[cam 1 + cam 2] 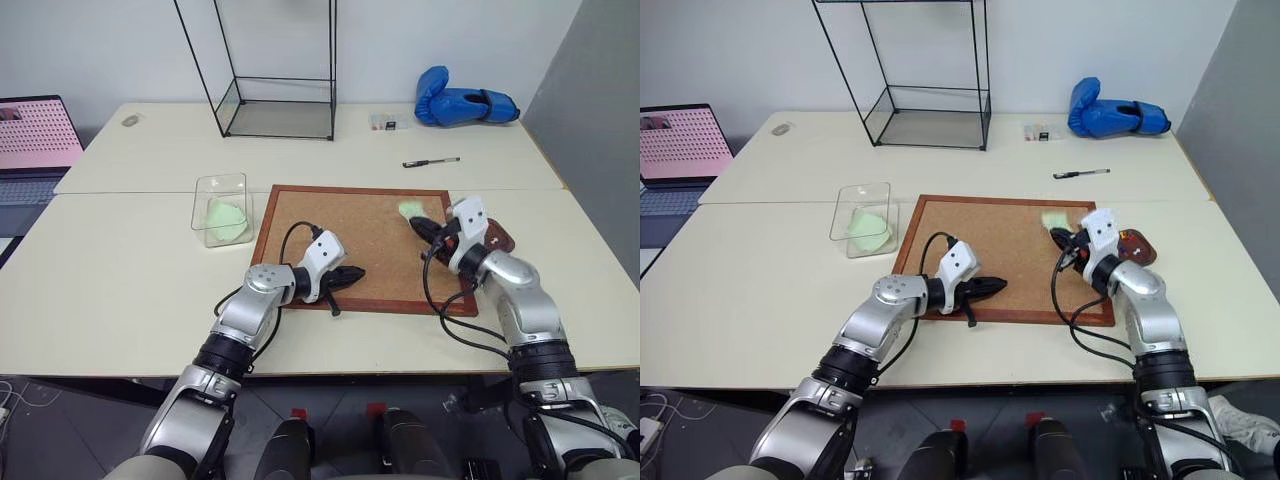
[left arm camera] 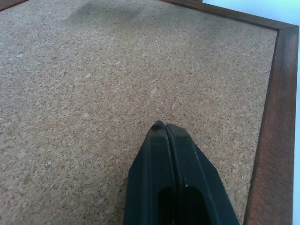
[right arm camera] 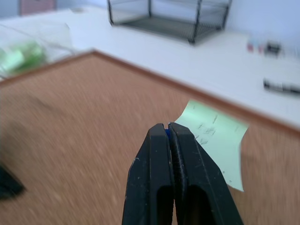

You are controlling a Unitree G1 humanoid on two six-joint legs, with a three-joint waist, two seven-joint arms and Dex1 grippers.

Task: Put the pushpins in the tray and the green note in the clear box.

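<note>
A pale green note (image 1: pixel 410 209) is held up over the corkboard (image 1: pixel 370 245) near its far right corner. My right gripper (image 3: pixel 168 127) carries the green note, shut, with a thin blue sliver of a pushpin (image 3: pixel 167 133) pinched between its tips. Just off the board's right edge sits the small dark brown tray (image 1: pixel 1137 247), partly hidden behind my right hand. The clear box (image 1: pixel 222 208) stands left of the board and holds a crumpled green paper. My left gripper (image 1: pixel 352 272) is shut and empty, low over the board's near edge.
A tall black wire-framed glass case (image 1: pixel 275 100) stands at the back of the table. A blue boxing glove (image 1: pixel 462 105) and a black pen (image 1: pixel 430 162) lie at the back right. A laptop (image 1: pixel 35 140) sits at the far left.
</note>
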